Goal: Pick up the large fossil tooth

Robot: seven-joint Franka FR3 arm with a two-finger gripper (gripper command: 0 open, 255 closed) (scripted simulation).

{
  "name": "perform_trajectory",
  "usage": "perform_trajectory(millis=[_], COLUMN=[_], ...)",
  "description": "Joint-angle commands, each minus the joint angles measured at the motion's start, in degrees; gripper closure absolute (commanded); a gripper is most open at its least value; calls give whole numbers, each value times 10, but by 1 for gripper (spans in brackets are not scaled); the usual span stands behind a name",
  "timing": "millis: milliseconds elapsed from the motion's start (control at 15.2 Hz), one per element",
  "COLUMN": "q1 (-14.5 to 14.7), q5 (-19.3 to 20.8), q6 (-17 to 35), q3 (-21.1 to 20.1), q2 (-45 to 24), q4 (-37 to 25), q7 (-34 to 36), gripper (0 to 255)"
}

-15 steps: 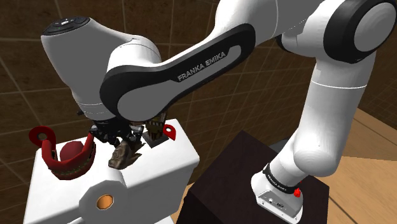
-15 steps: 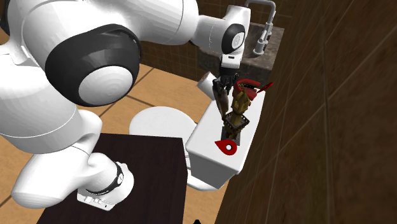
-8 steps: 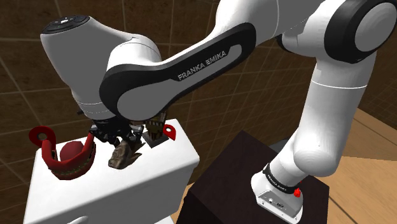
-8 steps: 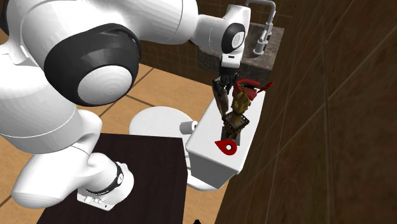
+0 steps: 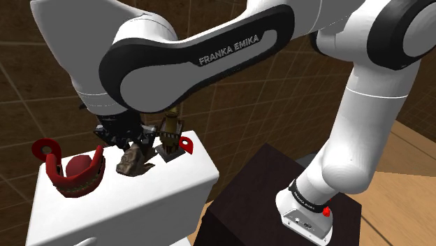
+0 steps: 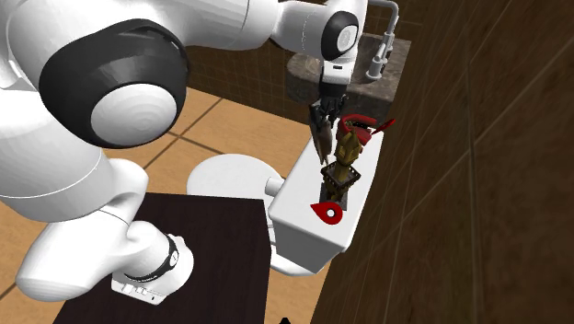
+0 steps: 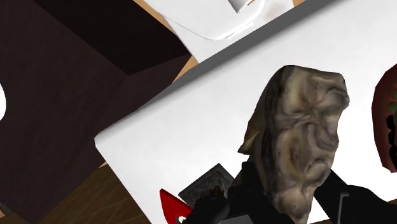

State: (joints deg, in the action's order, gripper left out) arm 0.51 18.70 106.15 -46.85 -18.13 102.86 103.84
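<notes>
Light even and diffuse in all three views. White arm [image 5: 363,119] and white tank top [image 5: 178,185] render bright; brown tiled wall [image 5: 28,84] reads dim. Soft grey shading under arm; stand [image 5: 251,196] near-black

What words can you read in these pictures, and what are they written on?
"FRANKA EMIKA": white letters on the dark panel of the white robot arm.
Tiny white marks on the black band near the arm's base: too small to read.
The brown-grey fossil tooth bears no writing.
</notes>
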Motion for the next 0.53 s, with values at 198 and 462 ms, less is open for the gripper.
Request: perform_trajectory(millis=[198, 462], q1=[-3, -3], q5=[-13, -17], q6=[-33, -47], q3=[-6, -7], q2=[15, 19], q4=[-23, -35], q7=[-10, -14], gripper=[255, 255])
